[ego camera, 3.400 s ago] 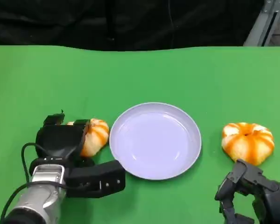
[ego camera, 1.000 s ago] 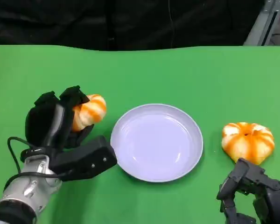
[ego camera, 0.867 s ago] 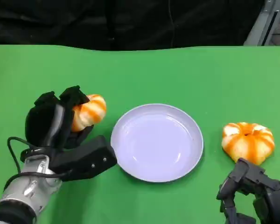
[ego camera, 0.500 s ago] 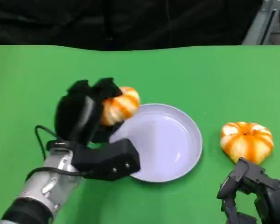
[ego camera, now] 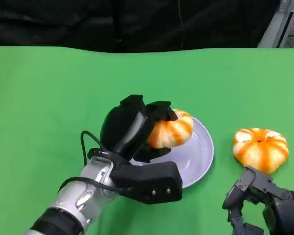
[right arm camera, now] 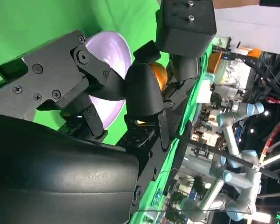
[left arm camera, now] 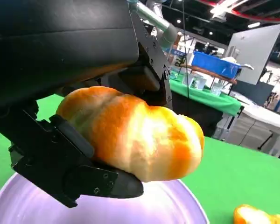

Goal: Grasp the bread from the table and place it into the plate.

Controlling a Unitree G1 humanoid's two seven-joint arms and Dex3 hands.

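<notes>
Bread (ego camera: 170, 131) gripped in left robot hand (ego camera: 132, 129), fingers wrapped round it, lifted above the middle of the plate (ego camera: 202, 152); left wrist view shows the bread (left arm camera: 130, 133) clear of the plate (left arm camera: 168, 210), not touching. Plate sits mid worktop (ego camera: 49, 98), nearer the front edge. Second bread (ego camera: 260, 149) lies on the worktop right of the plate, apart from it. Right robot hand (ego camera: 257, 203) near the front right corner, just in front of the second bread, fingers curled in, holding nothing.
</notes>
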